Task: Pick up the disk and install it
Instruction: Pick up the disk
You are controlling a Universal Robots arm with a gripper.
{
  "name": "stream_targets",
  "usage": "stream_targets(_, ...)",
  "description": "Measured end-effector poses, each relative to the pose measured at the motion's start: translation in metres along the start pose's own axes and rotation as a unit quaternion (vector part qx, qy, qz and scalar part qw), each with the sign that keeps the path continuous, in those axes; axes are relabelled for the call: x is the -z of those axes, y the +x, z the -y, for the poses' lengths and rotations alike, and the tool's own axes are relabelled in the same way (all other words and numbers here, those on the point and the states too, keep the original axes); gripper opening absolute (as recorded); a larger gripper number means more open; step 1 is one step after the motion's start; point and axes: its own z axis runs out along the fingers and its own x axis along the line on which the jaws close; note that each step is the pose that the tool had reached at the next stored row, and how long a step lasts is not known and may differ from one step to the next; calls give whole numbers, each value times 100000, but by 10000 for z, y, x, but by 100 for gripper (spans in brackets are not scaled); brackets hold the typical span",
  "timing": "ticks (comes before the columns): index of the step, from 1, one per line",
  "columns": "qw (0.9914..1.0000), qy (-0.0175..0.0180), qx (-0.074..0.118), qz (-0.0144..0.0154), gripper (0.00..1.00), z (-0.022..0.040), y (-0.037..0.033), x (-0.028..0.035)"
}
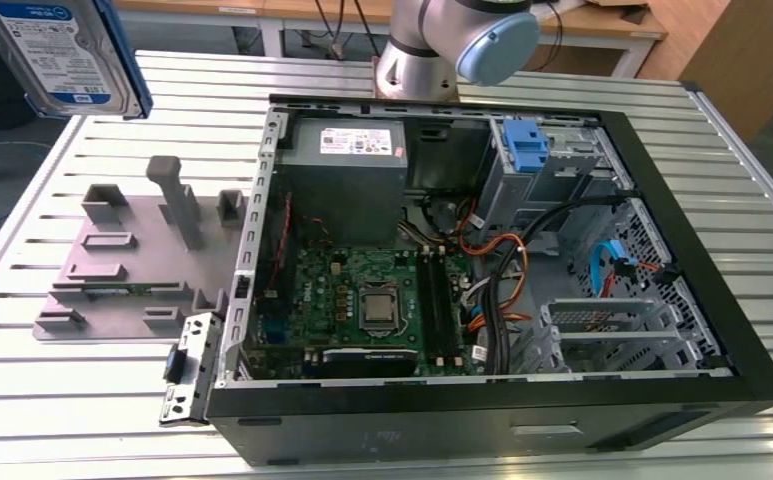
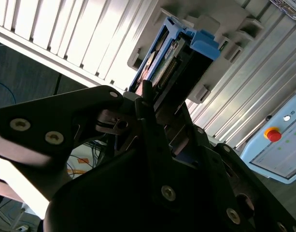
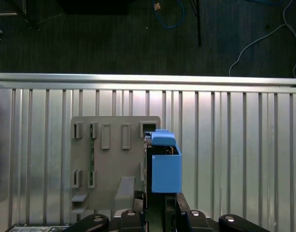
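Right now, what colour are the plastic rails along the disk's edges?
Blue; rails on the disk show best in the first wrist view.

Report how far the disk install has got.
Done: the disk is up, clear of the grey fixture plate. In hand: the hand grips it above the table. Left: it is not yet inside the open computer case.

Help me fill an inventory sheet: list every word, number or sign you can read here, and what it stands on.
On the disk, blue-and-white label: print too small to read.
On the power-supply box, white sticker: print too small to read.
On the panel with a red button, in the second wrist view: marks blurred.
No text here can be quoted.
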Motion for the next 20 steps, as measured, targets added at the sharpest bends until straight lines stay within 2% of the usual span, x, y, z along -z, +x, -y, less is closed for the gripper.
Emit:
stream_targets(5,100000,-5,-2,-1,35,28,0,1)
stream_targets(16,100000,-1,-5,2,35,37,0,0)
stream_targets(20,100000,-3,4,1,35,60,0,1)
